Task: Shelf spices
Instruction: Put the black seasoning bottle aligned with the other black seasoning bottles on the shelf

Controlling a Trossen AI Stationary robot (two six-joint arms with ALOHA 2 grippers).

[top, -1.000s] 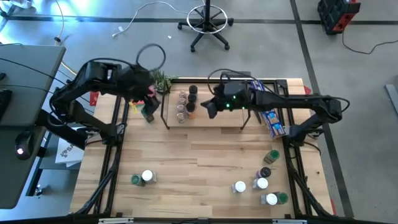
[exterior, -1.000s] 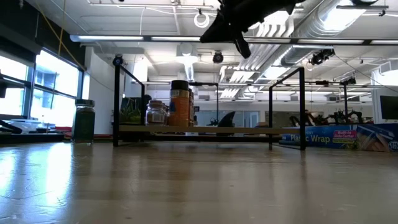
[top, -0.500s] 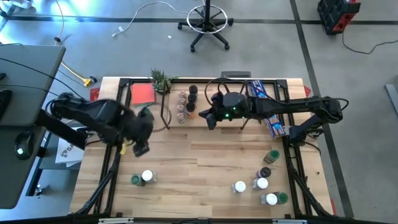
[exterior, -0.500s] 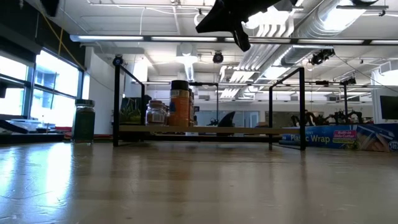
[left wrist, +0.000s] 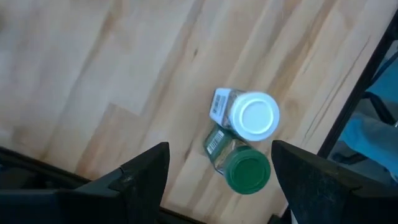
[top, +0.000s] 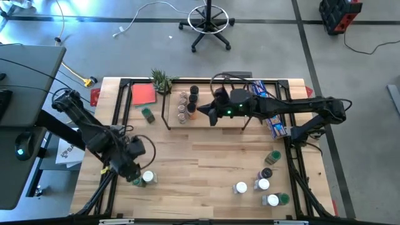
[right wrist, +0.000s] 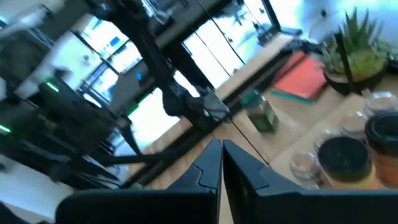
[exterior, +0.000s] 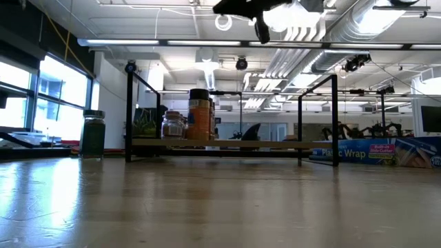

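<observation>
- Left pincer point(top: 132, 167) hangs low over the near left part of the bench point(top: 200, 162), fingers point(left wrist: 140, 177) spread wide, nothing between them.
- Right under it stand two jars touching each other: a white-lidded jar point(left wrist: 252, 116) and a green-lidded jar point(left wrist: 245, 171). Seen from the left wrist, both sit in the gap between the fingers, untouched.
- Right pincer point(top: 204, 112) is up over the shelf point(top: 219, 119), just beside the jars there, fingers pressed together and empty. From bench height it shows near the ceiling, well above the shelf.
- The shelf stands at the far middle of the bench on thin black legs. At its left end is a cluster of jars: an orange-filled jar point(exterior: 200, 118) with a black lid, and a clear-lidded jar point(exterior: 172, 125) next to it.
- A lone green jar point(top: 147, 114) stands on the bench left of the shelf, near a red flat square point(top: 143, 94).
- A small potted plant point(top: 161, 80) sits at the shelf's far left corner.
- A long blue box of plastic wrap point(top: 267, 109) lies beyond the shelf's right end.
- Near right of the bench: a loose group of jars point(top: 262, 184) with white, green and dark lids, all upright.
</observation>
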